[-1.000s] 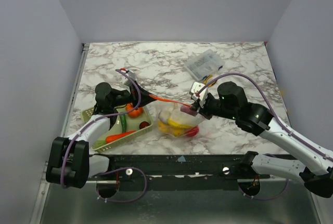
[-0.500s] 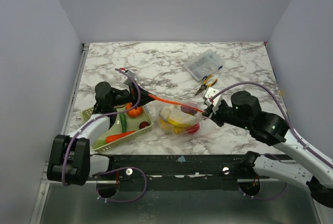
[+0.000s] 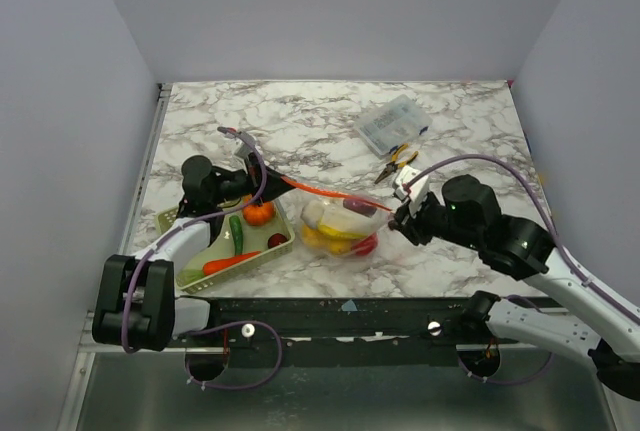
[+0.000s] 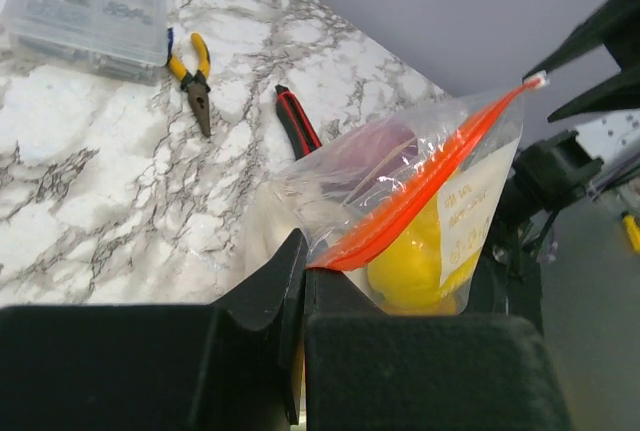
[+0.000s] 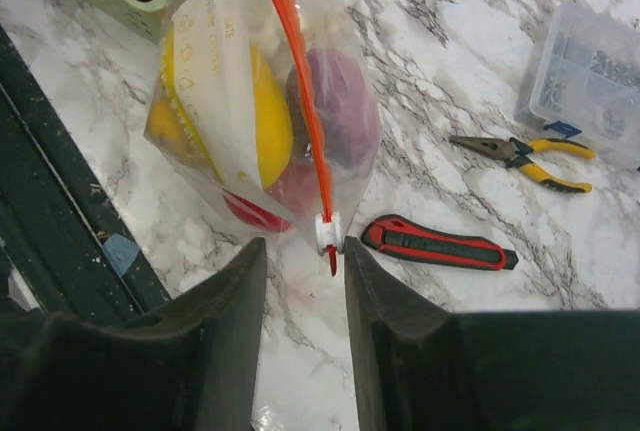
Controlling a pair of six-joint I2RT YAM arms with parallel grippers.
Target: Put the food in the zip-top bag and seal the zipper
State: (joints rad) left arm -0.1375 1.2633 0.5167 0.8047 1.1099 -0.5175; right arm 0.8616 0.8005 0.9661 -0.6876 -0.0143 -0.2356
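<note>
At the zipper (image 5: pixel 303 101) end, the right gripper (image 5: pixel 300 253) has just opened.

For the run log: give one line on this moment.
left jaws: shut on zip-top bag; right jaws: open, flanking slider; zipper: looks closed; food: partly bagged

One each: bag (image 3: pixel 340 226), basket (image 3: pixel 192 276), knife (image 5: pixel 440 244), pliers (image 3: pixel 398 163), box (image 3: pixel 392 123)

Marble table (image 3: pixel 300 121), surface contents.
Mesh basket (image 3: pixel 168 219), filled zip-top bag (image 3: pixel 340 231), parts box (image 3: pixel 392 123), pliers (image 3: pixel 398 163), utility knife (image 5: pixel 440 244).
</note>
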